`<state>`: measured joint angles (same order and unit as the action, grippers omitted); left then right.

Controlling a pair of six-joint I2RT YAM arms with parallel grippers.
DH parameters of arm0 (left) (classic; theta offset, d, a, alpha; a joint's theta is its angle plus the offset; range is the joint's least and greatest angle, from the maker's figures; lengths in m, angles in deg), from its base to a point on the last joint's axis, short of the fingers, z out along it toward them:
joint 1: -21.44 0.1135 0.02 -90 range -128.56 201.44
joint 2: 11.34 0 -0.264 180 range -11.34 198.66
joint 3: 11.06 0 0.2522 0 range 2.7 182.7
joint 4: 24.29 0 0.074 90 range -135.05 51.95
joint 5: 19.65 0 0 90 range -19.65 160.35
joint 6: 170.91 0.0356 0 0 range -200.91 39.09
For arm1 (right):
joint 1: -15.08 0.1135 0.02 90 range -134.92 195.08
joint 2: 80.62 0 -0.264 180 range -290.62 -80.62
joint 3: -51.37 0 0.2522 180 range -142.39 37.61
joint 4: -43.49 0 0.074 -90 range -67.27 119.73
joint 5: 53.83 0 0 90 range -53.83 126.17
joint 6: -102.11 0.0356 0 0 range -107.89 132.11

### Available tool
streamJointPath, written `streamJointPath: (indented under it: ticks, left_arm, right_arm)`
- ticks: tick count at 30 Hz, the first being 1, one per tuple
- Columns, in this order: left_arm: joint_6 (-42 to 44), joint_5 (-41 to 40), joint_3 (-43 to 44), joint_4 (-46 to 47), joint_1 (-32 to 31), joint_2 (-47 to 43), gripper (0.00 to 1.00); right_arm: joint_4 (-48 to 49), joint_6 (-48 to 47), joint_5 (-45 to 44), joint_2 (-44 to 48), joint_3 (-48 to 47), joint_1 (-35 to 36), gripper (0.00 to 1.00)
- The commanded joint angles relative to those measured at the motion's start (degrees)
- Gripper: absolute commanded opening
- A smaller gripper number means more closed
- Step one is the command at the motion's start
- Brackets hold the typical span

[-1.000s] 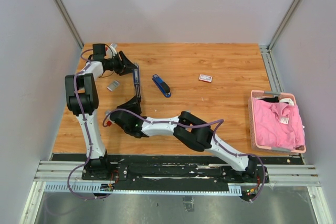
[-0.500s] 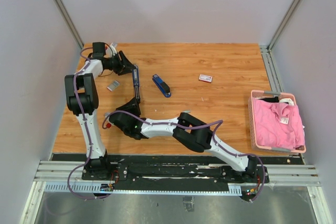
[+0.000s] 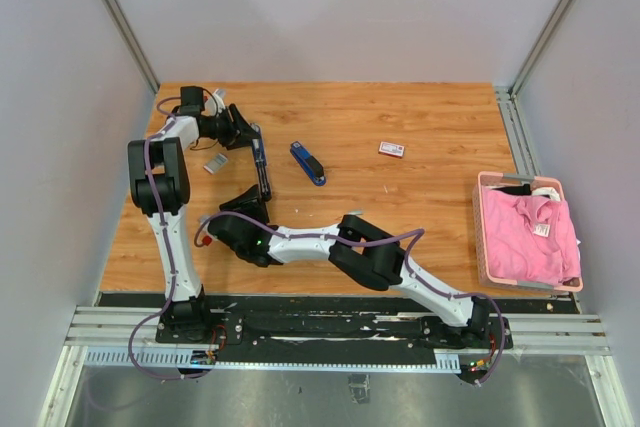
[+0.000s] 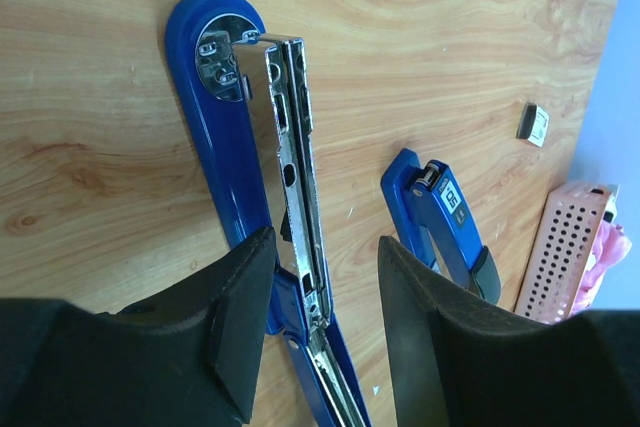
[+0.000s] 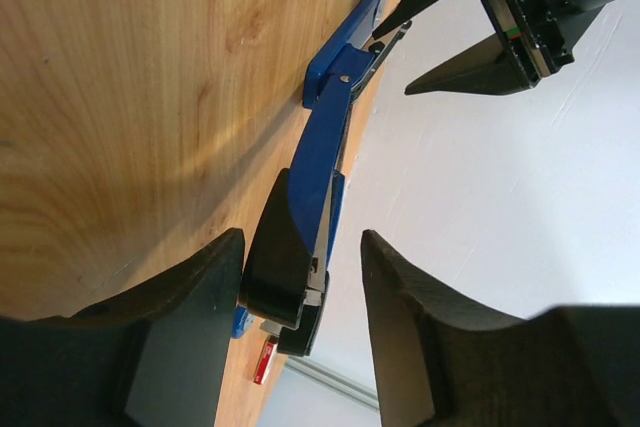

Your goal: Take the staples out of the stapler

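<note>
Wood-grain bench (image 3: 420,207), glossy, enclosed by plain grey walls. Long blue stapler (image 4: 225,147) laid flat, swung open. Shiny metal magazine rail (image 4: 290,147) exposed, anvil plate seen at rounded end. Left end effector (image 4: 326,239) spread, straddling base and rail, bare wood seen between rail and one finger. Right end effector (image 5: 302,239) spread around black-capped handle end, nothing pinched. Staples (image 3: 214,163), small silvery-grey strip, laid on bench left of stapler, near left arm.
</note>
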<state>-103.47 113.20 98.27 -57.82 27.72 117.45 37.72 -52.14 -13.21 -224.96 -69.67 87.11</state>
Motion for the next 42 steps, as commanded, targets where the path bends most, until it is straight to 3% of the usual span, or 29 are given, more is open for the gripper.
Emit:
streamJointPath:
  ticks: [1,7,13,25,34,42]
  left_arm:
    - [1.1,0.2,1.4,-0.1,0.2,0.7,0.5]
    - [1.3,0.1,1.5,-0.1,0.2,0.9,0.5]
    - [1.8,-0.2,2.0,-0.7,0.3,0.8,0.5]
    - [2.0,-1.3,4.1,-2.4,0.2,-0.3,0.5]
    - [3.3,-3.8,8.2,-7.0,0.2,-6.0,0.57]
    - [17.6,-17.1,1.8,-14.1,-2.4,-16.0,0.72]
  right_arm:
    - [-4.1,1.1,1.1,-1.0,0.1,1.3,0.54]
    - [-7.6,4.0,2.4,0.3,-1.1,1.4,0.65]
    - [-17.6,12.4,6.2,3.0,-3.8,1.3,0.72]
    - [-34.9,27.4,18.7,15.6,-6.1,0.1,0.77]
    - [-46.3,38.4,39.7,30.2,-3.7,-7.9,0.78]
    - [-48.3,44.0,51.8,41.2,3.2,-22.5,0.78]
